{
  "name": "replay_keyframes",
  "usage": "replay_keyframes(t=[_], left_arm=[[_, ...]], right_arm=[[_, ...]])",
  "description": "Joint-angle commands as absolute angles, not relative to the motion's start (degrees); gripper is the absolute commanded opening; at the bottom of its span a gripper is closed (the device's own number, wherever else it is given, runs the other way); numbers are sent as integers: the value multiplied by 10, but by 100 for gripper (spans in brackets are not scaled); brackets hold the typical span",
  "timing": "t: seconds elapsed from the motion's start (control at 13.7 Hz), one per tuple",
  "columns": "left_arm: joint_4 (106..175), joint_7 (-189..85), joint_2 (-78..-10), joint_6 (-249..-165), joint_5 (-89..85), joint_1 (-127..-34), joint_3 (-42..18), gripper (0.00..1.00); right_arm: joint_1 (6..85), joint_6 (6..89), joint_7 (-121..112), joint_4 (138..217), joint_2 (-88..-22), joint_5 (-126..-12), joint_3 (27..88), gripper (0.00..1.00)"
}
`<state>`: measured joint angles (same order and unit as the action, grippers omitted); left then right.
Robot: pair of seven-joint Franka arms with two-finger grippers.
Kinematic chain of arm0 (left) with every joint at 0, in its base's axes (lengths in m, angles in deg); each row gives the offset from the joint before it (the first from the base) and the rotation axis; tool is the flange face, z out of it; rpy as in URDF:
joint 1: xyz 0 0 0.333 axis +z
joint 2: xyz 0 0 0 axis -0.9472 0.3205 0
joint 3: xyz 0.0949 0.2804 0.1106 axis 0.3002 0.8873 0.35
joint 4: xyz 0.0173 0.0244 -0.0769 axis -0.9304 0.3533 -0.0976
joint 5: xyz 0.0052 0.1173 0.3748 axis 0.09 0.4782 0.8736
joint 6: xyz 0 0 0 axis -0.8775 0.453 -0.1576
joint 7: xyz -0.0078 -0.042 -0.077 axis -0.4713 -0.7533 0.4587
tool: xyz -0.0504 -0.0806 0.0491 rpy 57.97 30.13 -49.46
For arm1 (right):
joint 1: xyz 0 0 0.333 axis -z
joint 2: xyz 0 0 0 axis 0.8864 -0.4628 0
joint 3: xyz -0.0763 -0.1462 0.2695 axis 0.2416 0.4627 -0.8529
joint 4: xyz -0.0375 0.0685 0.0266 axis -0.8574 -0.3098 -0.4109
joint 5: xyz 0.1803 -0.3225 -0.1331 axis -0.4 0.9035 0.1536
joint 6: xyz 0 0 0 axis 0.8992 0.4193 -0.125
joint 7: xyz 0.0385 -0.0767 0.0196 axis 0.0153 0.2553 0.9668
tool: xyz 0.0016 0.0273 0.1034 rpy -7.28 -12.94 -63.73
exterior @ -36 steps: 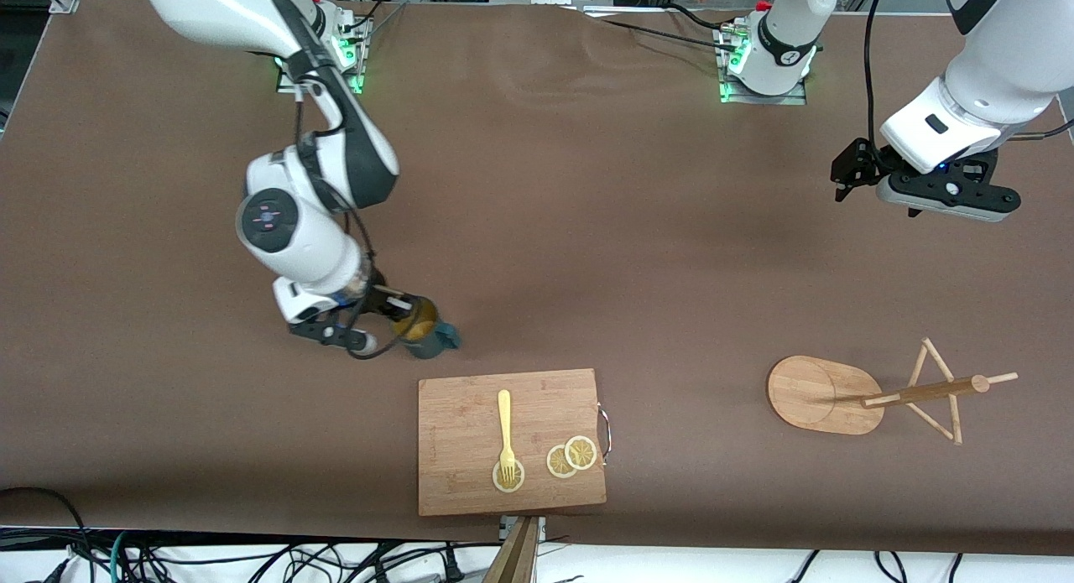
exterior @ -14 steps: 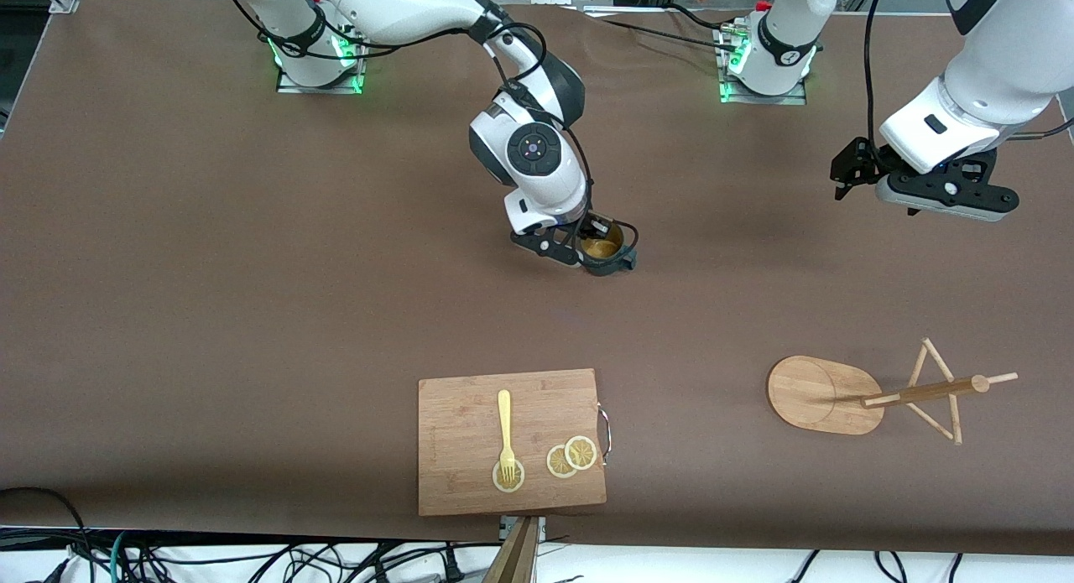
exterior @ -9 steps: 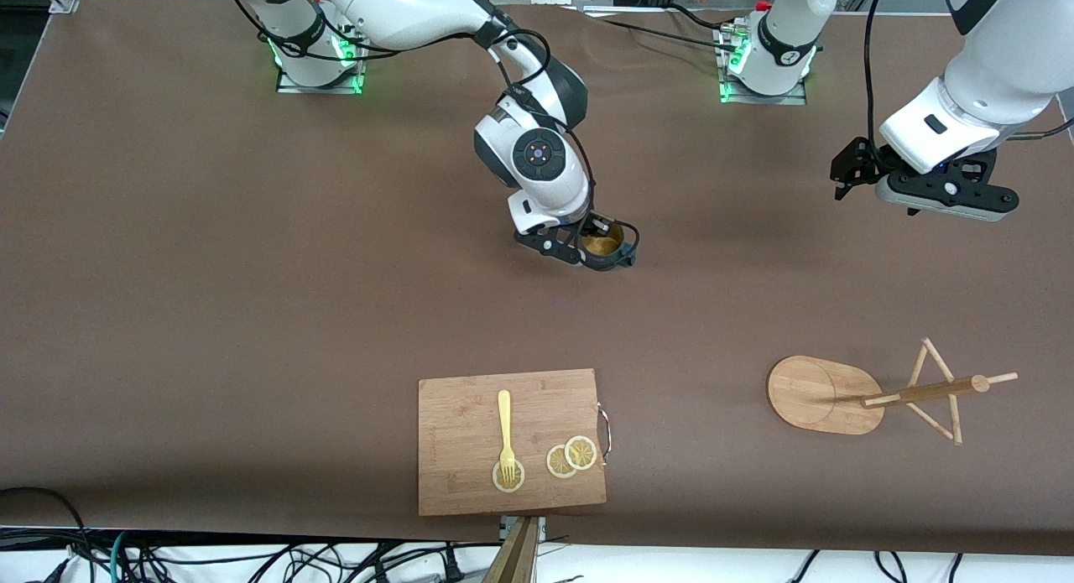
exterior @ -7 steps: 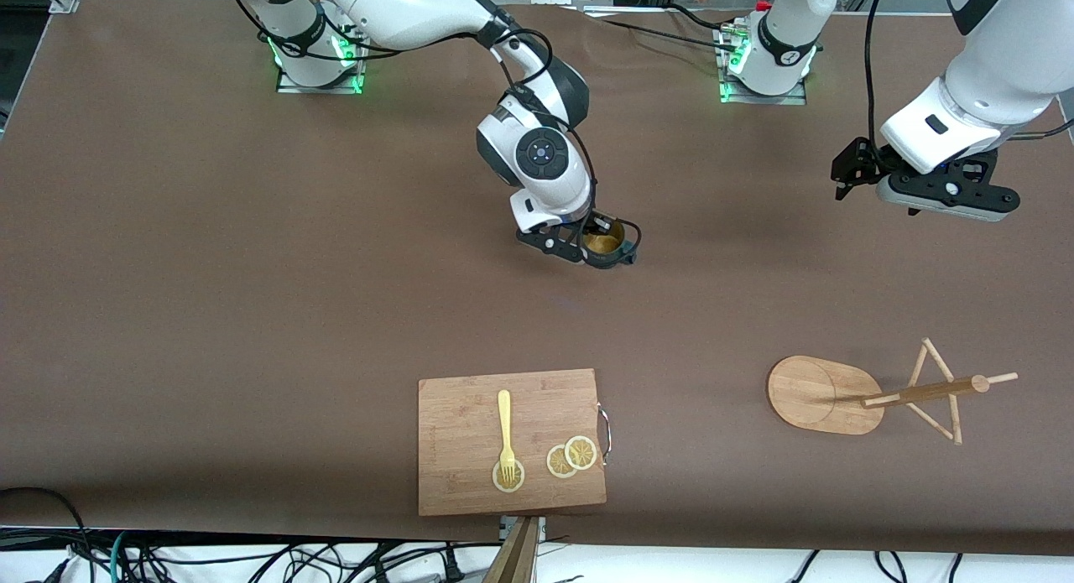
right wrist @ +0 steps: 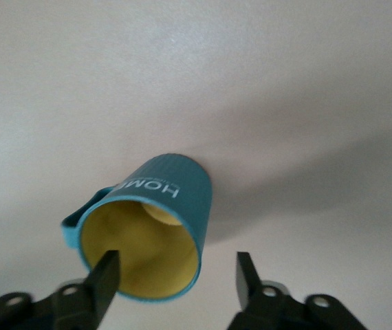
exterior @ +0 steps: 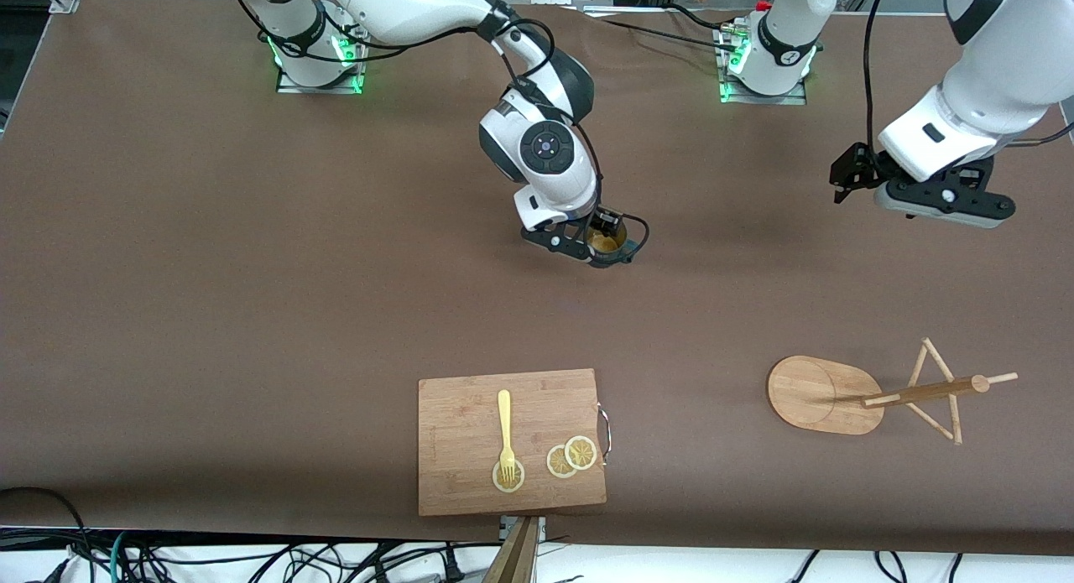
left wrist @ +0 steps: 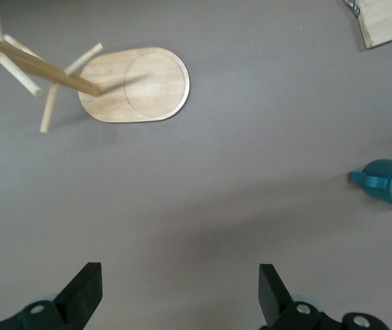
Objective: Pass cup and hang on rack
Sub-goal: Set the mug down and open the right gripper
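While the right gripper (exterior: 606,241) hangs just over the cup (exterior: 611,249), its two fingers are spread wide and do not squeeze anything. In the right wrist view one finger (right wrist: 105,278) dips inside the cup's (right wrist: 156,227) yellow mouth and the other finger stands outside the blue wall, with a gap. The cup is a small dark blue-green mug with a yellow inside and white letters on its side. It sits on the brown counter (exterior: 252,314), about in the middle. Its loop handle shows in the left wrist view, sticking out from the cup (left wrist: 388,184) toward the rack (left wrist: 134,84).

From the cup, the rack (exterior: 826,394) is nearer to the front camera and toward the left arm's end of the counter, well apart. It has a flat oval base, a darker pole (exterior: 923,392) and thin pegs.

The left gripper (exterior: 847,174) is up in the air over bare counter, well apart from the cup, toward the left arm's end. Its fingers (left wrist: 82,292) are spread wide with nothing between them. That arm is starting to move.

A wooden cutting board (exterior: 470,482) lies nearer to the front camera than the cup. On it are a yellow fork (exterior: 505,428) and three round lemon slices (exterior: 571,457). The fork's tip rests on one slice.
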<state>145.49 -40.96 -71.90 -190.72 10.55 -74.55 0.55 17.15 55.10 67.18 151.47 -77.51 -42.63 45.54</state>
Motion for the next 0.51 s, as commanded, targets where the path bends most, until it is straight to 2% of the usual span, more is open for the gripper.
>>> replay_keyframes(t=[0.0,0.22,0.44], left_arm=[[1434,-408,-696,-1883,97,-747,3,100],[1434,-407,-669,-1865,94,-751,3,100],[1434,-372,-656,-1860,75,-757,-1,100]], right_arm=[[190,478,637,1459,-773,-424,457,100],[221,404,543,1450,-764,-421,461,100],[260,386,471,1450,-745,-406,462,100]])
